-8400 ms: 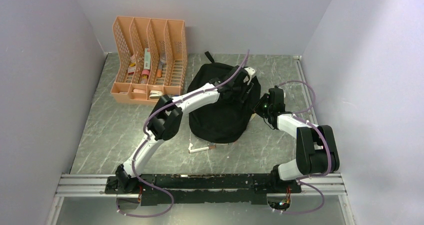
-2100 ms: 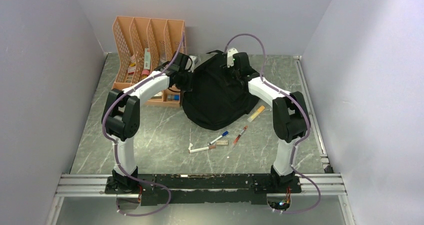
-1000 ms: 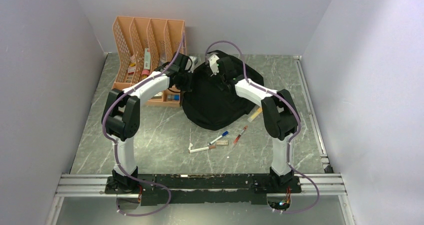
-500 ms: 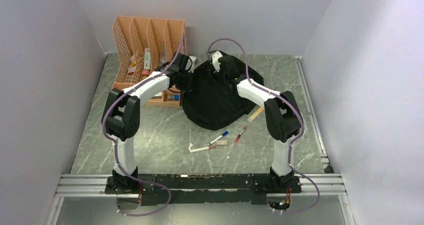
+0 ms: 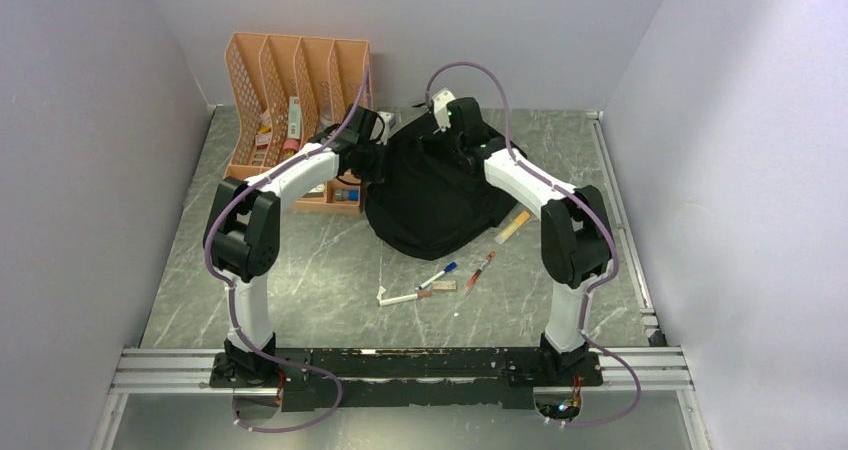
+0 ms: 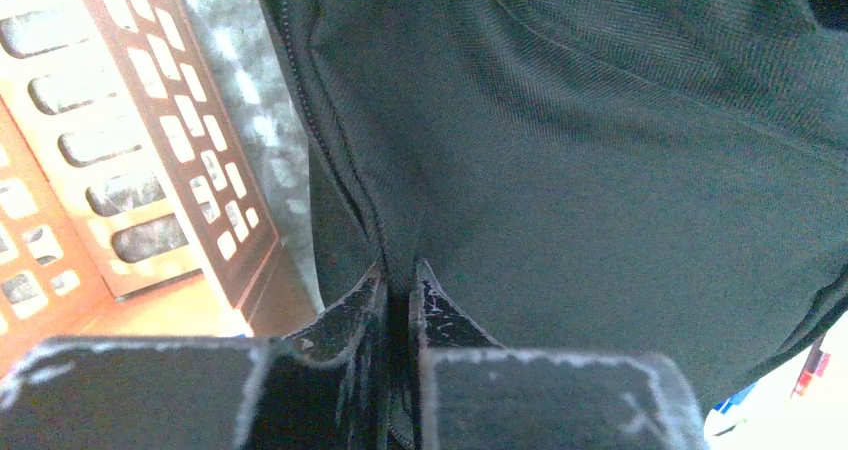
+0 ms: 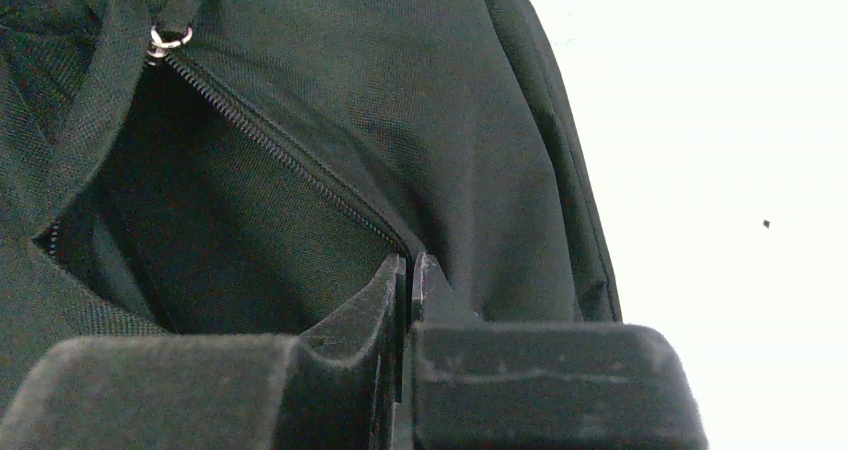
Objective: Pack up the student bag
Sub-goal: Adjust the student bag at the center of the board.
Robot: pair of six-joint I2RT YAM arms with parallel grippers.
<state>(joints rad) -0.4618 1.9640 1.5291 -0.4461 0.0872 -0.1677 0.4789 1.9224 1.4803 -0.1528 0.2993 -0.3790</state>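
The top camera looked down from high above and behind the left gripper [image 6: 402, 272] and right gripper [image 7: 409, 262], seeing the whole table [image 5: 300, 260]. Each wrist camera sat right behind its own gripper, looking past it from very close. All three saw the student bag [image 5: 430, 205].

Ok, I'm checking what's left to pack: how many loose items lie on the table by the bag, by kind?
Pens: 3 (white pen, blue-capped pen, red pen)
Small tan piece: 1
Yellow stick: 1
Total: 5, all outside the student bag
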